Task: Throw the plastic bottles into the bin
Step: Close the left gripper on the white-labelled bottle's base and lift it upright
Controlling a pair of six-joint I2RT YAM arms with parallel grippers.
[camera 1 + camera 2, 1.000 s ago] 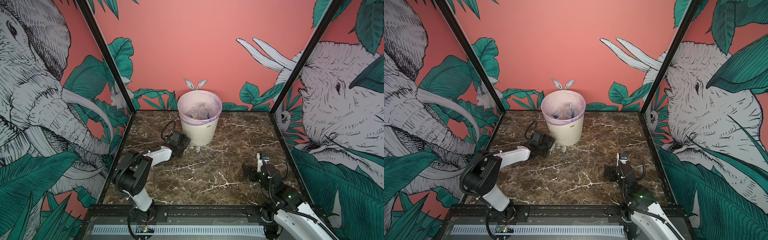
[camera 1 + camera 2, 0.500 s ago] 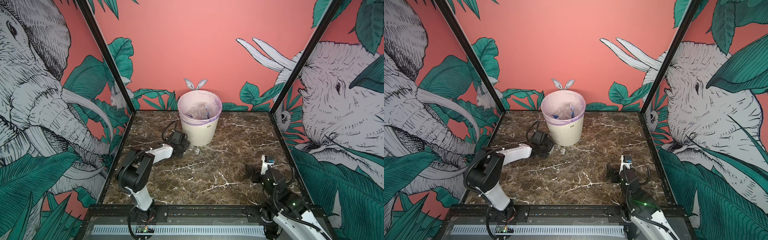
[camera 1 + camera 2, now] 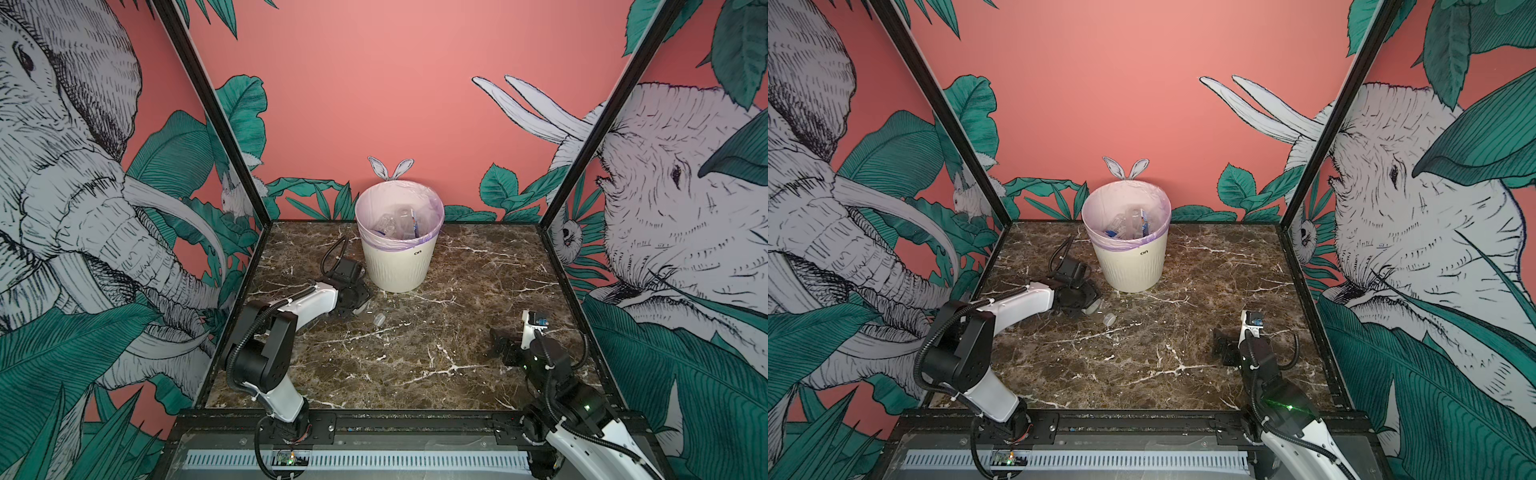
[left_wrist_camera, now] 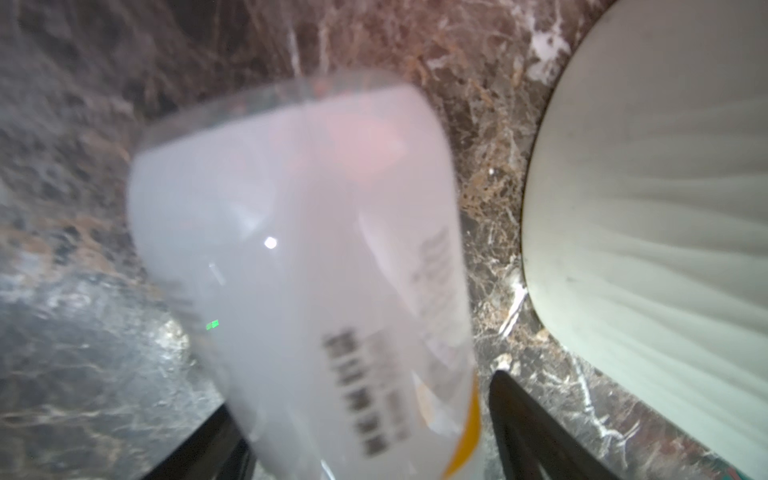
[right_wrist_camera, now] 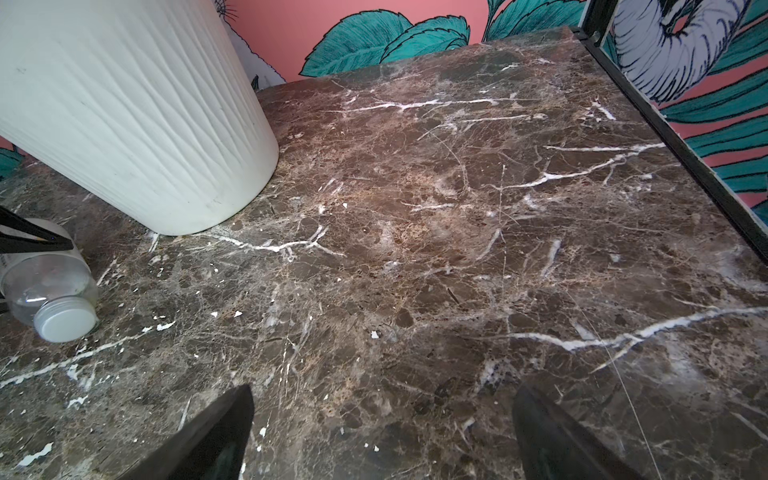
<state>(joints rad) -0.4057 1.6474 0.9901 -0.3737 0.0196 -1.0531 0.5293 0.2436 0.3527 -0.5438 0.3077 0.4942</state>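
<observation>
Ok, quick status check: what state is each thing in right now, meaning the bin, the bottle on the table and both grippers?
Bin: upright, lined, several bottles inside.
Table bottle: lying on its side, capped, beside the bin.
Left gripper: straddling that bottle, grip unclear.
Right gripper: open, empty.

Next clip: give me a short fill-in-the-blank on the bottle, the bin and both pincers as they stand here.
1. One bottle lies outside the bin, resting on its ___.
2. Its cap is ___ in colour.
3. The left pincer straddles that bottle, while the open right pincer holds ___.
4. Inside the bin lie several other ___.

Missing words: side; white; nothing; bottles.
</observation>
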